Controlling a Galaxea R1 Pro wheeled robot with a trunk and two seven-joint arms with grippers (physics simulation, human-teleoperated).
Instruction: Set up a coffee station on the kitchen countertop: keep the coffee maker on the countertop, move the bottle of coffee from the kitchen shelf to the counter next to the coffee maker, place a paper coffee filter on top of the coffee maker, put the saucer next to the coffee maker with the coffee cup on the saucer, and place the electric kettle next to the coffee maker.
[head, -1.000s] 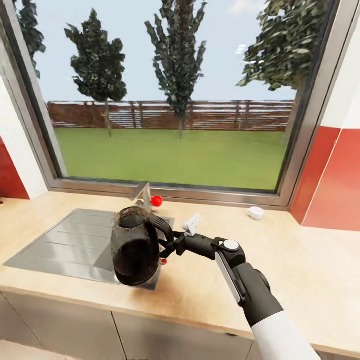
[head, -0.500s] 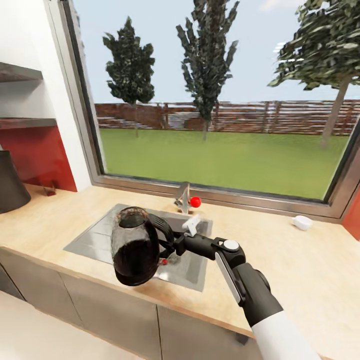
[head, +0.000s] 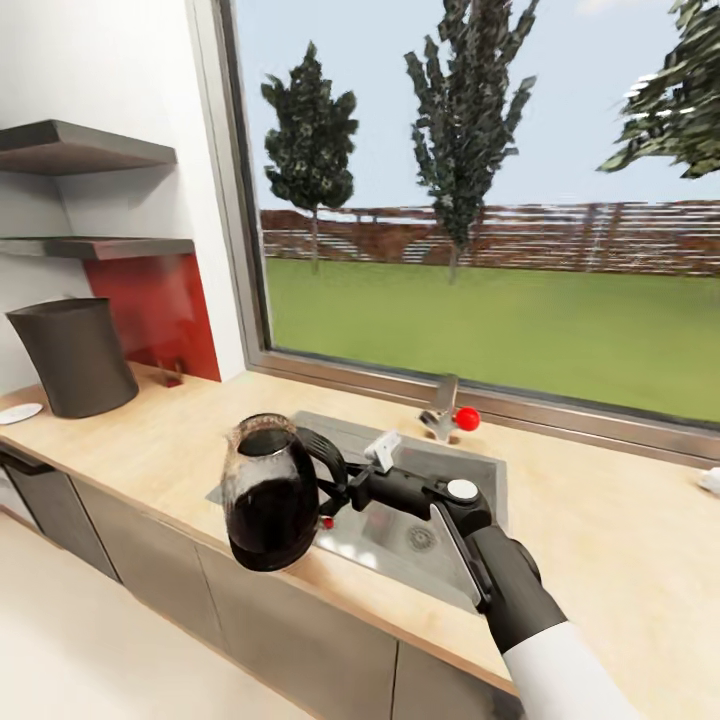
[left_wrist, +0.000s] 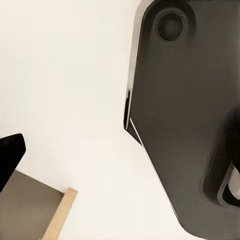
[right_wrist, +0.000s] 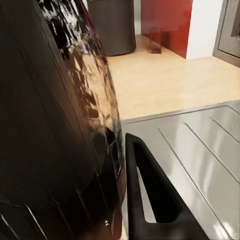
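My right gripper (head: 338, 490) is shut on the loop handle of the electric kettle (head: 268, 495), a rounded glass kettle with a dark base, held just above the front edge of the kitchen countertop (head: 150, 440). Close up in the right wrist view are the kettle's glass body (right_wrist: 60, 125) and black handle (right_wrist: 150, 195). The coffee maker (head: 75, 355) stands at the far left, under the kitchen shelf (head: 100, 245). A white saucer (head: 18, 412) lies beside it at the picture's edge. The coffee cup (head: 711, 480) sits far right on the counter.
A steel sink (head: 400, 505) with a faucet (head: 441, 408) and red knob (head: 466, 418) lies behind the kettle, below a large window. A second shelf (head: 80, 145) hangs above the first. The left wrist view has a dark robot part (left_wrist: 185, 115) over pale floor.
The camera has swung left: the sink and cup slid right, and the shelves, coffee maker and saucer came into view. The kettle stays held in my right gripper.
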